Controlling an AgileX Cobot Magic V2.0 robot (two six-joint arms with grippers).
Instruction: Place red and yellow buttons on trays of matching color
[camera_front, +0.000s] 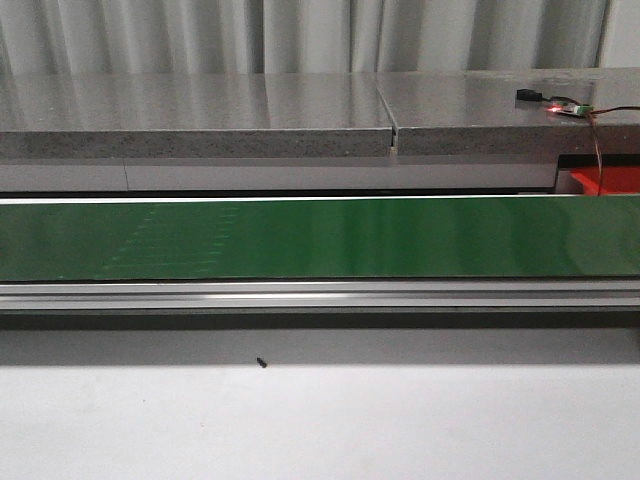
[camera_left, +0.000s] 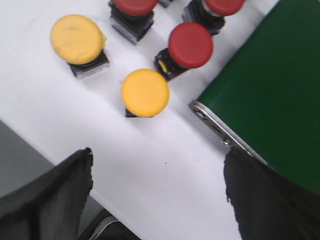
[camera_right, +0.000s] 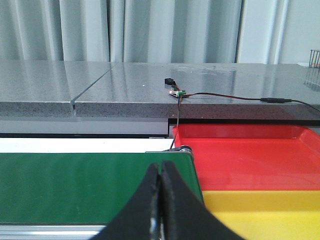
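Two yellow buttons, nearer one (camera_left: 145, 92) just ahead of my open left claw (camera_left: 157, 192), red button (camera_left: 190, 45) touching behind it. Risk: fingers nudge red while closing. Right claw (camera_right: 161, 200) closed, empty, trays (camera_right: 250, 155) beyond.

Even, soft light; glare streaks the green belt (camera_front: 320, 238); near buttons (camera_left: 145, 92) slightly blurred.
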